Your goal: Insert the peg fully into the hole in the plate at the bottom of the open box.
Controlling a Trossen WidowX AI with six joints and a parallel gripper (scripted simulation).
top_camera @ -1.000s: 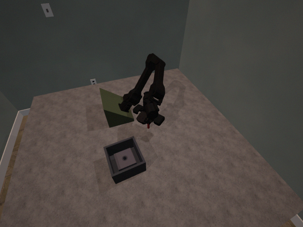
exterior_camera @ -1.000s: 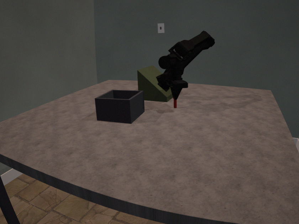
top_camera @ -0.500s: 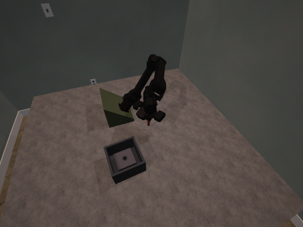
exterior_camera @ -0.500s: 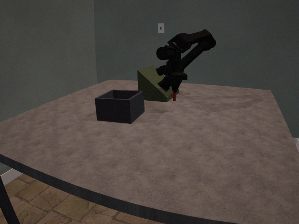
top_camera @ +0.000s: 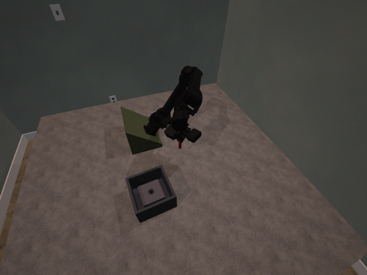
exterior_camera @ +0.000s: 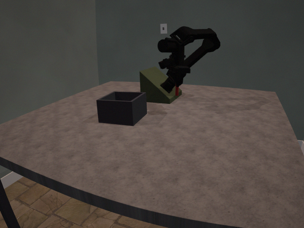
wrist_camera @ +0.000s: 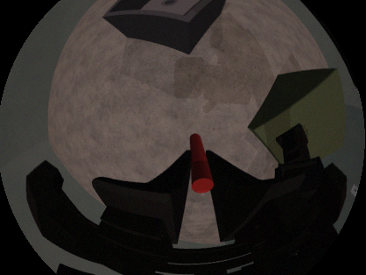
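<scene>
red peg [wrist_camera: 200, 165], dark grey box [top_camera: 157, 207], olive-green wedge [exterior_camera: 152, 82], mottled grey-brown table [exterior_camera: 186, 147]

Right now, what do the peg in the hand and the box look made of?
Peg: uniform matte red, no grain or shine, possibly plastic or painted; clamped in the hand. Box: flat dark grey walls, matte, could be plastic or painted metal. Its plate looks pale grey, smooth.
</scene>
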